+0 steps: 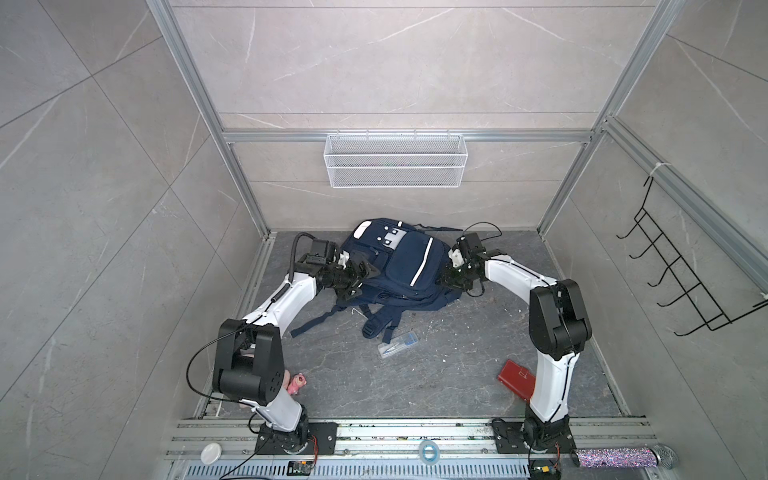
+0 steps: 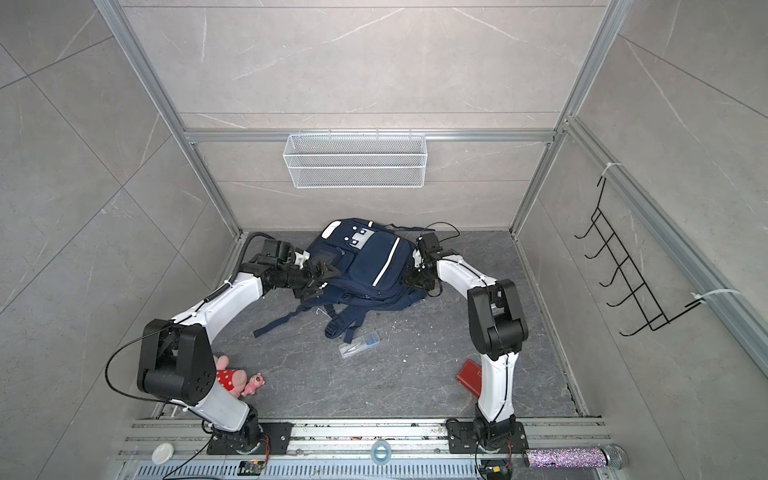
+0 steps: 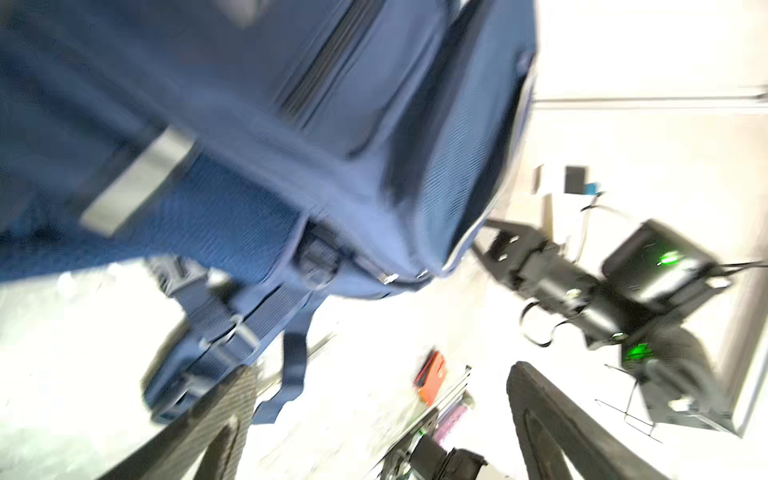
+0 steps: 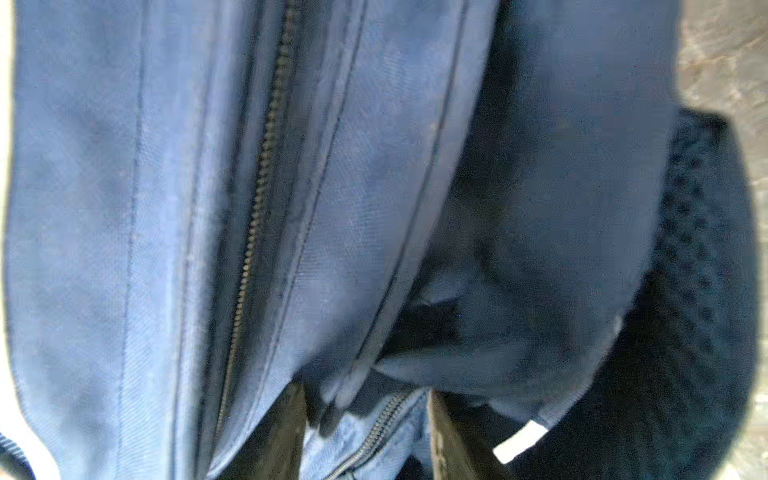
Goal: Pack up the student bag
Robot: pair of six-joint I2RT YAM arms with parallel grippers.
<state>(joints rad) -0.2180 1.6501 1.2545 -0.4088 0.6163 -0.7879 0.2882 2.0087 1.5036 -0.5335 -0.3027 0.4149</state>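
The student bag (image 1: 409, 266) lay slumped by the surface's far edge, soft and bulky. I judged a seam or strap the best hold. My left gripper (image 1: 365, 281) gaped empty beside it. My right gripper (image 4: 365, 419) straddled a zip fold, but I couldn't tell whether it pinched.

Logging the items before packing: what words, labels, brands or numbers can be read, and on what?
No text is readable in any view.
student bag: its white patch bears only dark marks, too small to read.
red notebook: nothing legible.
clear pencil box: nothing legible.
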